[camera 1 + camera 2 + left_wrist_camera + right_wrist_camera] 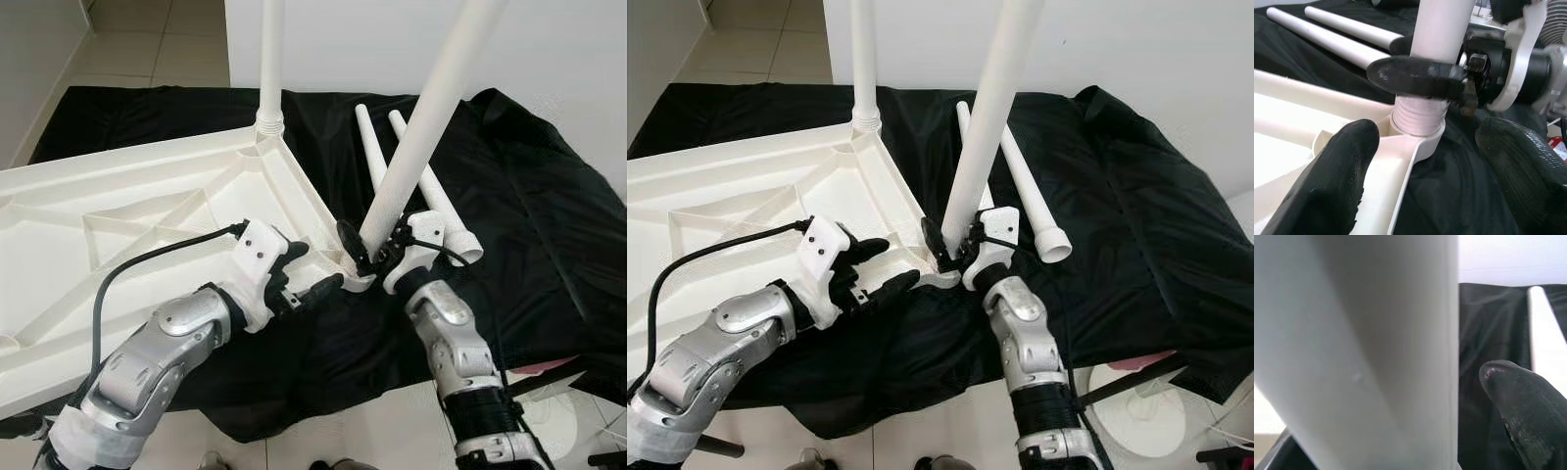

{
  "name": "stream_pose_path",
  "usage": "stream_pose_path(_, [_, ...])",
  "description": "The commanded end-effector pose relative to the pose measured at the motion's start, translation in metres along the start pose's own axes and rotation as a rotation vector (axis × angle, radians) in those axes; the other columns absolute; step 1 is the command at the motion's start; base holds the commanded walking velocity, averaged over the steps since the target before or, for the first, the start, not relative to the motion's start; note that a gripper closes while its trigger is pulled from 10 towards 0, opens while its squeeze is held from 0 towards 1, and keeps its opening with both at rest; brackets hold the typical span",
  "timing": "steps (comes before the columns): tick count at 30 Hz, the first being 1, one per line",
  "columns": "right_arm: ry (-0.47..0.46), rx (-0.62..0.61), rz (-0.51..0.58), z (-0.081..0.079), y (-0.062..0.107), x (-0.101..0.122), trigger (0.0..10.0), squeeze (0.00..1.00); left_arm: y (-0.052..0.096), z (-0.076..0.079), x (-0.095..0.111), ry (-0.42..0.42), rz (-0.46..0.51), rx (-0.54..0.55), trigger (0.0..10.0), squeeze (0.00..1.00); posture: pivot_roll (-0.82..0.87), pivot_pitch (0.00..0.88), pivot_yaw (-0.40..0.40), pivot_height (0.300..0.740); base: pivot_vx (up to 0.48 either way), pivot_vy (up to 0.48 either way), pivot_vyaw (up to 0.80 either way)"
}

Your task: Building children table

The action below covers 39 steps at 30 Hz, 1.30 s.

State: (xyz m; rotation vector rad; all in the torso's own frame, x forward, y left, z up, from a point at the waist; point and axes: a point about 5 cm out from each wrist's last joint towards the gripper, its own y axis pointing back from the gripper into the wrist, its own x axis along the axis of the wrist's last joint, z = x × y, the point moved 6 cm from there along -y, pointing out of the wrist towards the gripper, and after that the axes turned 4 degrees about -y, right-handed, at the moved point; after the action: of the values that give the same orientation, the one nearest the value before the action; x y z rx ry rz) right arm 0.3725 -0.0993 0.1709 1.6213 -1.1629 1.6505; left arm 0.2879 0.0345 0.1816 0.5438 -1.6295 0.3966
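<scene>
The right end effector (377, 250) grips a tilted white leg (423, 119) at the near corner socket of the upturned tabletop (127, 230); the left end effector (309, 274), fingers spread, straddles that corner; two spare legs (431, 191) lie just beyond on black cloth (529, 206); another leg (270, 64) stands upright at the far corner.

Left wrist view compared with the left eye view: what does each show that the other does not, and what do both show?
The left wrist view shows the threaded end of the tilted table leg entering the corner socket. The left eye view shows most of the upturned tabletop, the upright leg already fitted at the far corner, and the black cloth's extent. Both show the right gripper shut on the tilted leg, the open left gripper beside the corner, and two spare legs.
</scene>
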Motion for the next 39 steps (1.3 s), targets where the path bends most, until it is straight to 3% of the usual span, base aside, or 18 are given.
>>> stream_pose_path(1, [0.005,0.016,-0.013,0.005,0.004,-0.003,10.0,0.0,-0.002,0.01,0.0,-0.011,0.004,-0.073,10.0,0.0,0.02,0.074,-0.093,0.74,0.0,0.0,0.0])
stream_pose_path(5, [0.025,0.078,-0.044,0.007,0.005,-0.007,10.0,0.0,-0.004,0.009,0.0,-0.013,0.006,-0.061,10.0,0.0,0.02,0.063,-0.096,0.74,0.0,0.0,0.0])
stream_pose_path(6, [0.049,0.152,-0.072,0.006,0.005,-0.01,10.0,0.0,-0.007,0.007,-0.002,-0.01,-0.001,-0.039,10.0,0.0,0.03,0.051,-0.098,0.74,0.0,0.0,0.0])
stream_pose_path(12, [0.061,0.218,-0.089,0.005,0.003,-0.011,10.0,0.0,-0.008,0.007,-0.004,-0.023,-0.005,-0.027,10.0,0.0,0.03,0.048,-0.099,0.74,0.0,0.0,0.0])
stream_pose_path(13, [0.067,0.243,-0.09,0.006,0.0,-0.009,1.5,0.0,-0.009,0.007,-0.007,-0.014,-0.024,-0.023,10.0,0.0,0.03,0.041,-0.1,0.74,0.0,0.0,0.0])
stream_pose_path(14, [0.067,0.243,-0.09,0.006,0.0,-0.009,1.5,0.0,-0.009,0.007,-0.007,-0.014,-0.024,-0.023,10.0,0.0,0.03,0.041,-0.1,0.74,0.0,0.0,0.0])
stream_pose_path(15, [0.078,0.25,-0.091,0.008,-0.002,-0.008,0.0,0.0,-0.009,0.007,-0.009,0.001,-0.037,-0.024,10.0,0.0,0.04,0.036,-0.1,0.74,0.0,0.0,0.0])
stream_pose_path(17, [0.078,0.25,-0.091,0.008,-0.002,-0.008,0.0,0.0,-0.009,0.007,-0.009,0.001,-0.037,-0.024,10.0,0.0,0.04,0.036,-0.1,0.74,0.0,0.0,0.0])
stream_pose_path(18, [0.083,0.261,-0.092,0.009,-0.004,-0.008,1.2,0.0,-0.009,0.008,-0.01,0.007,-0.043,-0.026,10.0,0.0,0.04,0.035,-0.101,0.74,0.0,0.0,0.0])
stream_pose_path(19, [0.083,0.261,-0.092,0.009,-0.004,-0.008,1.2,0.0,-0.009,0.008,-0.01,0.007,-0.043,-0.026,10.0,0.0,0.04,0.035,-0.101,0.74,0.0,0.0,0.0])
stream_pose_path(20, [0.091,0.263,-0.092,0.01,-0.006,-0.007,0.0,0.0,-0.01,0.008,-0.011,-0.002,-0.051,-0.026,10.0,0.0,0.04,0.028,-0.101,0.74,0.0,0.0,0.0])
stream_pose_path(27, [0.109,0.253,-0.106,0.014,-0.007,-0.011,0.0,0.0,-0.012,0.013,-0.013,-0.004,-0.061,-0.041,10.0,0.0,0.04,0.017,-0.103,0.74,0.0,0.0,0.0])
stream_pose_path(28, [0.09,0.236,-0.104,0.017,-0.006,-0.013,4.7,0.0,-0.012,0.014,-0.014,0.001,-0.061,-0.046,10.0,0.0,0.04,0.017,-0.103,0.74,0.0,0.0,0.0])
stream_pose_path(29, [0.09,0.236,-0.104,0.017,-0.006,-0.013,4.7,0.0,-0.012,0.014,-0.014,0.001,-0.061,-0.046,10.0,0.0,0.04,0.017,-0.103,0.74,0.0,0.0,0.0])
stream_pose_path(30, [0.074,0.225,-0.106,0.018,-0.005,-0.015,10.0,0.0,-0.012,0.014,-0.014,0.006,-0.062,-0.049,10.0,0.0,0.04,0.016,-0.1,0.74,0.0,0.0,0.0])
stream_pose_path(36, [0.04,0.17,-0.106,0.021,-0.004,-0.018,10.0,0.0,-0.012,0.013,-0.014,-0.01,-0.061,-0.045,10.0,0.0,0.03,0.011,-0.095,0.74,0.0,0.0,0.0])
stream_pose_path(39, [0.078,0.083,-0.128,0.023,-0.003,-0.026,10.0,0.0,-0.011,0.008,-0.016,-0.01,-0.066,-0.025,10.0,0.0,0.03,0.009,-0.092,0.74,0.0,0.0,0.0])
